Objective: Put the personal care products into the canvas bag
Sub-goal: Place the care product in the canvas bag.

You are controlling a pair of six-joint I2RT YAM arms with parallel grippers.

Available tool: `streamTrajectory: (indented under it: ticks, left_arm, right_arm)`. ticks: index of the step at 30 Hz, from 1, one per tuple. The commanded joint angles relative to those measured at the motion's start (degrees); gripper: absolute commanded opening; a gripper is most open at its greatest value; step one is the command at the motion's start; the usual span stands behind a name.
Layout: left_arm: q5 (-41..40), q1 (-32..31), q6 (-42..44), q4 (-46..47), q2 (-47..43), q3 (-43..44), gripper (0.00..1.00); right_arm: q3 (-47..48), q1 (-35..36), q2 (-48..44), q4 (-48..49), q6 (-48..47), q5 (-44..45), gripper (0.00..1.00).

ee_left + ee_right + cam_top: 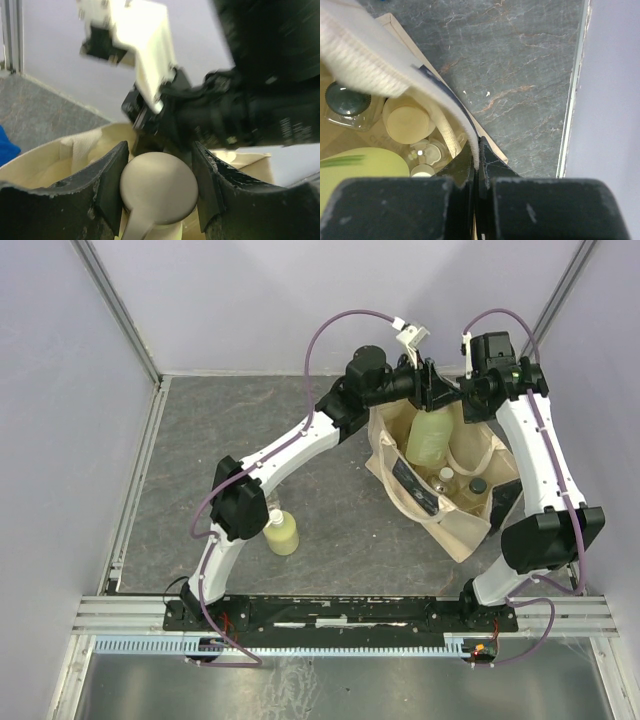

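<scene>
Left hand point(159, 170) clamps the pale cap point(157, 194), the surest hold on a smooth, probably slippery yellow-green plastic bottle point(432, 438), at the mouth of the floppy beige canvas bag point(458, 530); right hand point(476, 170) pinches its rim.

A large yellow-green bottle point(432, 438) sits at the mouth of the open canvas bag point(460, 535); a smaller yellow-green bottle point(283, 534) stands on the worktop point(335, 510), well apart
</scene>
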Motion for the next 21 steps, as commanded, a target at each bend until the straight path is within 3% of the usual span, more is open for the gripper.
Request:
streamTrajectory:
  ticks: [1, 12, 21]
  left_arm:
    - [-1.06, -0.96, 2.47, 4.38, -5.02, -0.10, 0.03]
    - [-1.47, -0.98, 2.81, 4.71, -5.73, -0.30, 0.03]
    - [-3.35, -1.00, 2.40, 9.72, -2.76, 1.46, 0.03]
  right_arm:
    - [4.53, -0.49, -0.43, 0.90, 1.42, 3.58, 0.00]
    - [4.99, -2.35, -3.32, 0.48, 2.15, 0.86, 0.38]
    - [10.22, -3.38, -3.66, -0.91, 2.97, 0.24, 0.44]
